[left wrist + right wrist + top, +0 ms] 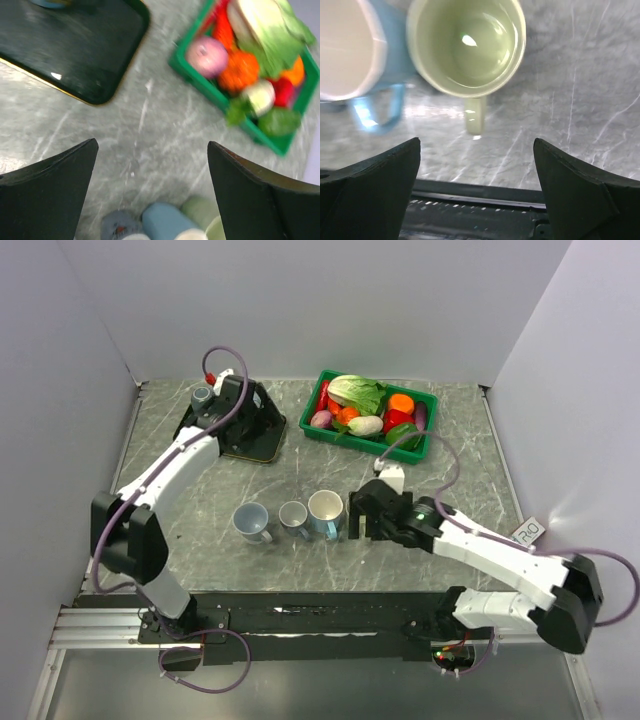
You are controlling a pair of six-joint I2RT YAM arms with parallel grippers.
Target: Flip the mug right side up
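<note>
Left arm point(165, 475): rises from its base at the near edge of the counter point(470, 440), bends at the elbow and reaches far back, to the left of the green mug point(326, 508).
Left pincer point(152, 144): well apart from the mug, behind and left of it; jaws spread wide, nothing between them.
Right arm point(490, 550): stretched low from the mug's right, wrist tilted steeply down.
Right pincer point(476, 142): above the mug; jaws wide, gripping nothing.

Three mugs in a row across the middle of the counter point(460, 440): left mug point(250, 522), middle mug point(293, 516), right mug point(326, 510), packed close. Behind them to the left lies a tray point(262, 445). To its right, a basket point(372, 442) with vegetables point(358, 393) in it.
</note>
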